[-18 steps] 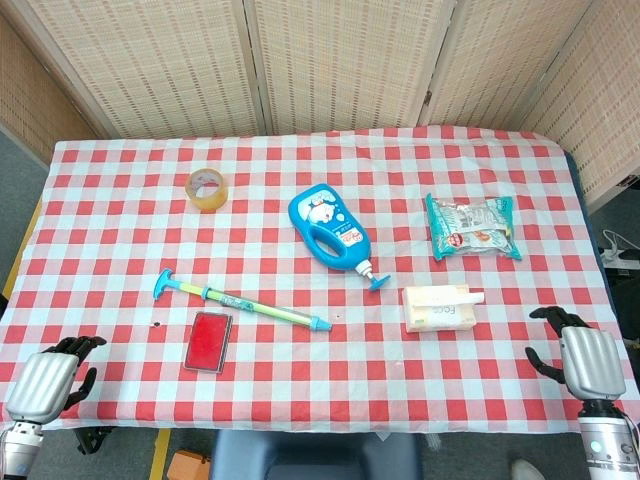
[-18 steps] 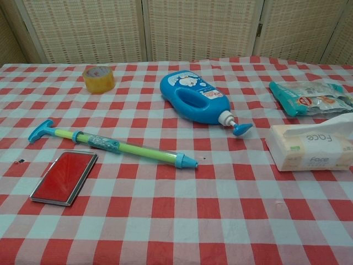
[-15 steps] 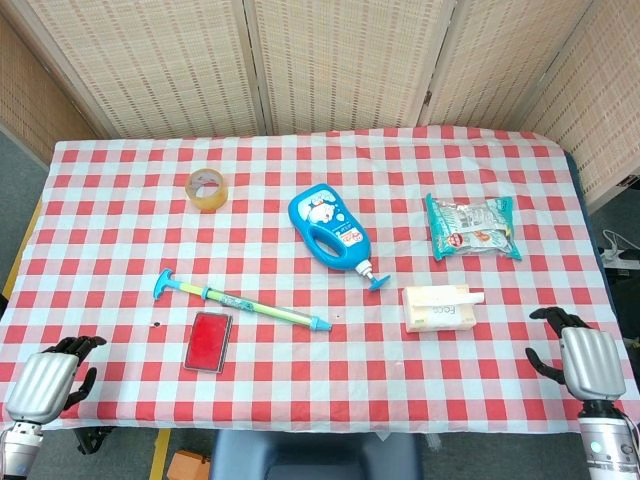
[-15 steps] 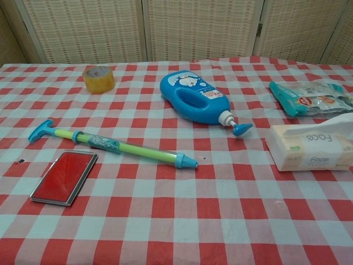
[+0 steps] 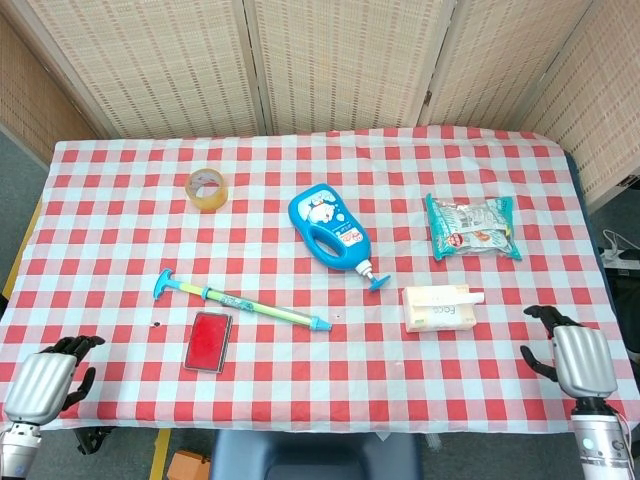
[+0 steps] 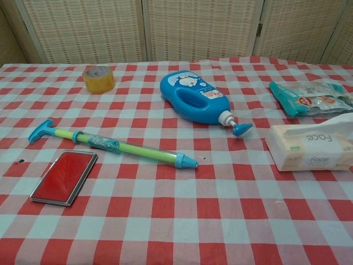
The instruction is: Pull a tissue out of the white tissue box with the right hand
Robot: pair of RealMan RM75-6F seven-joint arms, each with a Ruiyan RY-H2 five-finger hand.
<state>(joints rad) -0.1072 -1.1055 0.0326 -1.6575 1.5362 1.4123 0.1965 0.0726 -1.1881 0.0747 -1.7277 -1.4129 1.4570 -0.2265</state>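
Note:
The white tissue box (image 5: 438,309) lies right of the table's middle, with a tissue (image 5: 470,297) sticking out of its top toward the right. The chest view shows the tissue box (image 6: 311,147) at the right edge, its tissue (image 6: 345,122) standing up. My right hand (image 5: 572,358) hovers at the table's front right corner, well to the right of the box and nearer than it, fingers apart and holding nothing. At the front left corner my left hand (image 5: 45,383) is likewise empty. Neither hand appears in the chest view.
A blue bottle (image 5: 330,231) lies mid-table, its nozzle pointing toward the box. A snack packet (image 5: 471,227) sits behind the box. A long green-blue syringe toy (image 5: 240,300), a red flat case (image 5: 209,341) and a tape roll (image 5: 207,189) occupy the left half.
My right hand has shifted slightly to the left, toward the tissue box. Everything else is as before.

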